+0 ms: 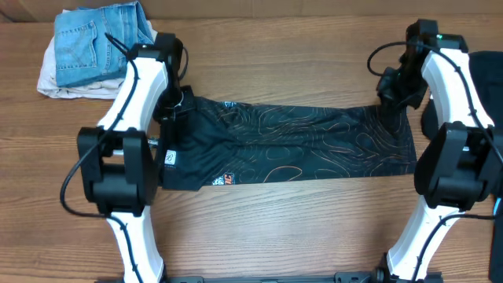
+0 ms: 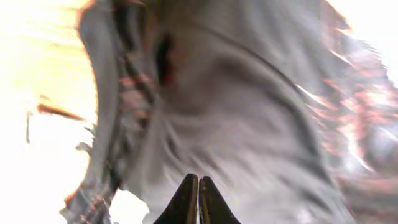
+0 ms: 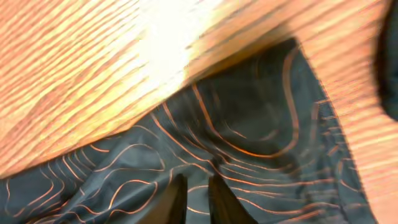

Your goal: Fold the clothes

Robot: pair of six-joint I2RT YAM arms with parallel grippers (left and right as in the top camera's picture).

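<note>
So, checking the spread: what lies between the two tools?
The black jersey, spread on the table from left tool to right tool; overhead view.

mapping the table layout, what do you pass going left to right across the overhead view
jeans → jersey → dark item at the right edge

Brown wood-grain table [image 1: 299, 228] fills view (strong glare in wrist views).
</note>
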